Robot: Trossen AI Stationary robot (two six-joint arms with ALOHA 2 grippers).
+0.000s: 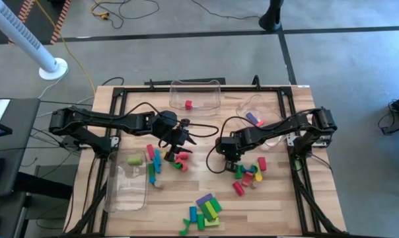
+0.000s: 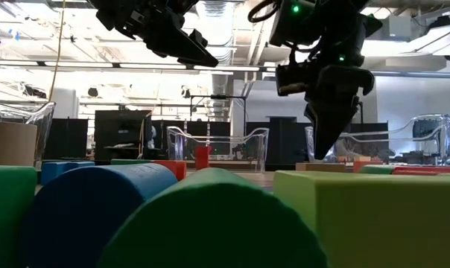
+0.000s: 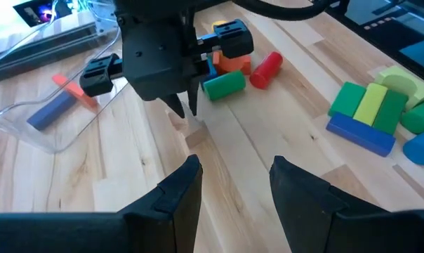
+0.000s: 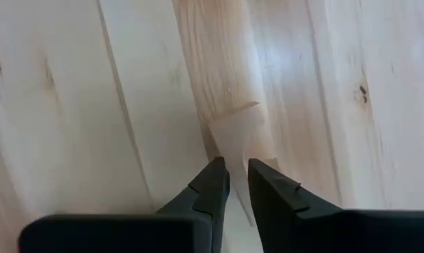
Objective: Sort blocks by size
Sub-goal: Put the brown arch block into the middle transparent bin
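The right gripper [image 4: 239, 184] points straight down at the wooden table [image 1: 279, 205], its two dark fingers nearly together around the end of a small tan block [image 4: 234, 137]. That block is pale, smooth and almost the same tone as the planks beneath it; whether the fingers actually press it cannot be told. In the left wrist view the same gripper [image 3: 182, 109] stands with its tips at the tabletop, just beside a green cylinder [image 3: 224, 84] and a red cylinder [image 3: 266, 69].

The left gripper [image 3: 234, 184] hangs above the table near the right gripper, its blunt black fingers apart with nothing between them.

Taking the right gripper [image 1: 228, 155] as the landmark in the high view: a loose cluster of red, green and blue blocks [image 1: 250, 173] lies just beside it toward the table's right rail. A second cluster [image 1: 165, 160] lies on its other side, under the left gripper [image 1: 180, 140]. A stacked group of green, yellow, blue and purple blocks [image 1: 205, 211] sits nearer the front edge. One clear plastic bin [image 1: 195, 96] at the far edge holds a single red block [image 1: 188, 104]. Another clear bin [image 1: 260, 114], close behind the right arm, holds a purple bar [image 1: 254, 119]. A third [image 1: 127, 185] lies at the table's left side.
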